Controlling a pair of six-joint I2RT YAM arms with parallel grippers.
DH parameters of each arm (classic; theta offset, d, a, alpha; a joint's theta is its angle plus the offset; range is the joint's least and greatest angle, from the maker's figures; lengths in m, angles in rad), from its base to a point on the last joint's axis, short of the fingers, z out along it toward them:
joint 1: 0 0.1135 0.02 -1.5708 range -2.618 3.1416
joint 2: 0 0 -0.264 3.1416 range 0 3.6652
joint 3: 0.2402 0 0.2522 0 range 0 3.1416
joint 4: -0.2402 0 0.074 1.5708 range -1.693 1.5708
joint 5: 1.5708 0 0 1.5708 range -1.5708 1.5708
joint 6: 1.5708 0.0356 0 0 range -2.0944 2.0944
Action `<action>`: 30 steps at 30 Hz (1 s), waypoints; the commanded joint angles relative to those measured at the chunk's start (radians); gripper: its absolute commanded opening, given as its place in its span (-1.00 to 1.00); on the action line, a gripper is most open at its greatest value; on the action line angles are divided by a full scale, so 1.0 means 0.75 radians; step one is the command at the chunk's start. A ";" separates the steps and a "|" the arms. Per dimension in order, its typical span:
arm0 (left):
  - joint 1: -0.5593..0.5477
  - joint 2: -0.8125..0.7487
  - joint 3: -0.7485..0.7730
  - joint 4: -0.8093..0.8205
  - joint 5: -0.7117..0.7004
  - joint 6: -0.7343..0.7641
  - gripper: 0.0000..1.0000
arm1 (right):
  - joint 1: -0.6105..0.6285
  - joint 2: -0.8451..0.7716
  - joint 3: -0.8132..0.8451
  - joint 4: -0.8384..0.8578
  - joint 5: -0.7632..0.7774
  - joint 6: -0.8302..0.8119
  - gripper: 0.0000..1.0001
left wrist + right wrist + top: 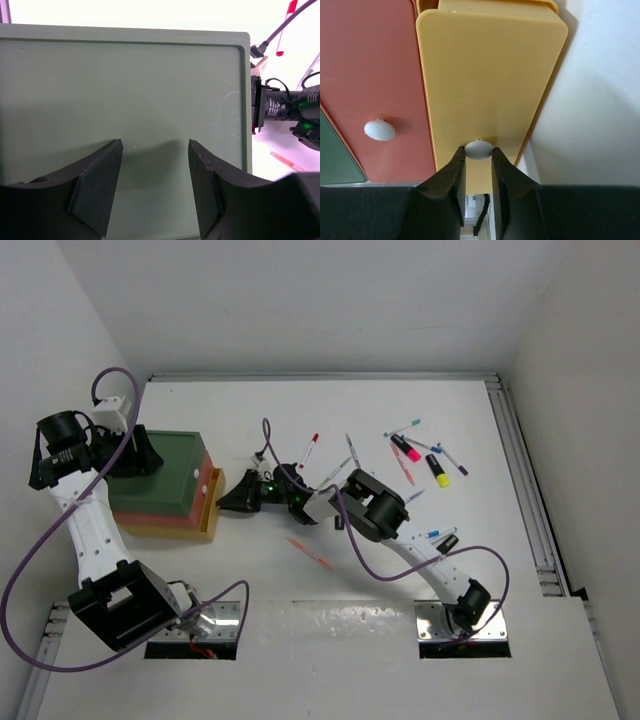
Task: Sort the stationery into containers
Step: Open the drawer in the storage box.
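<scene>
while the right end effector (477, 152) pinched just the tiny white knob (479, 148) on the yellow container (490, 75), a pull risked slipping off; left end effector (155, 145) stood spread above the green container (125, 90), stationery (404, 448) lay scattered beyond.

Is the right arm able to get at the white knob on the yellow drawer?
Likely yes: the right gripper has a finger against each side of the white knob, nothing blocking.

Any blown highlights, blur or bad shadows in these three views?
Top external: even light, white table near clipping, soft shadows only. Left wrist: green box top sharp, background top right blown out, left hand shades the box. Right wrist: white knob and yellow drawer front crisp, no glare.
</scene>
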 commanded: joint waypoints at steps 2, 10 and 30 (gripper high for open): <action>0.012 0.050 -0.070 -0.146 -0.098 0.007 0.24 | 0.011 -0.081 -0.076 0.148 0.023 -0.002 -1.00; 0.012 0.050 -0.072 -0.142 -0.096 0.003 0.24 | -0.022 -0.176 -0.293 0.260 -0.004 -0.006 -1.00; 0.012 0.056 -0.074 -0.136 -0.096 -0.020 0.25 | -0.149 -0.317 -0.598 0.393 -0.129 0.008 -1.00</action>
